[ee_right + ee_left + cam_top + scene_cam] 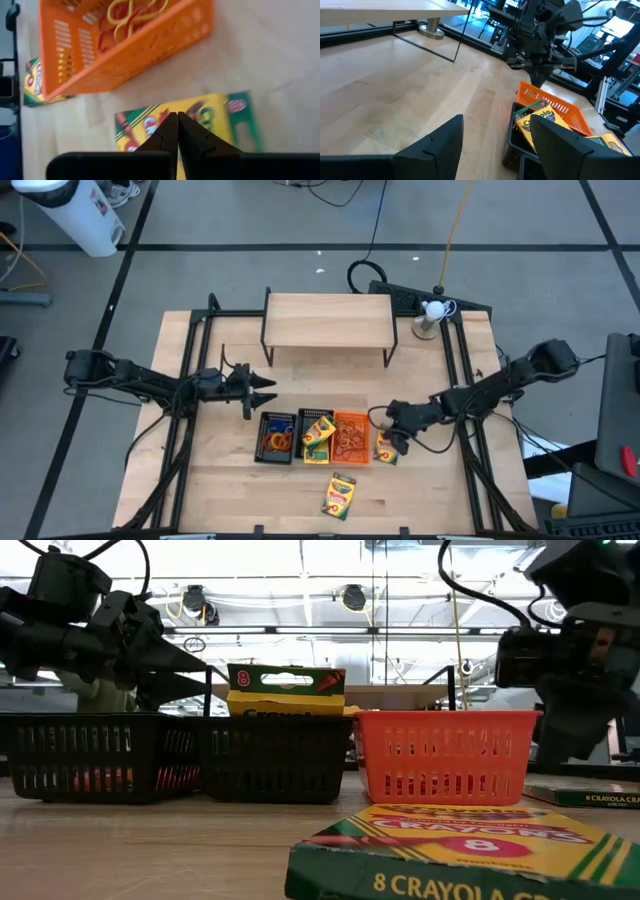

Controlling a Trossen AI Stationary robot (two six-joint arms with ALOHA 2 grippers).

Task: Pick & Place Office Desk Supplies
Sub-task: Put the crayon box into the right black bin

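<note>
Nearest to you, a crayon box [339,495] lies flat on the surface [230,490], clear of the trays; in the low view its edge reads "8 CRAYOLA", with "CRAYONS" on the top face. Judge it light, stiff cardboard with a slick printed skin. Take it across the narrow sides, because the broad faces could slip or dent.

Behind it the three mesh trays stand in a row, touching. The left black tray [275,436] holds red and orange rubber bands [279,440]. These are thin, limp and stretchy, so pinch a loop rather than scoop. The middle black tray [316,438] carries a second crayon box [286,691] propped above the rim, its label partly hidden. The orange tray [351,438] holds more rubber bands [131,11]; the trays look light and will slide if nudged.

Just beside the orange tray a third crayon box [185,120] lies flat on the surface. The right gripper [394,434] hangs directly over it, its fingers [191,135] pressed together and gripping nothing. A corner logo shows, too small to read.

Farther back, the left gripper [262,389] hovers behind the black trays, fingers [434,145] spread wide and empty.
</note>
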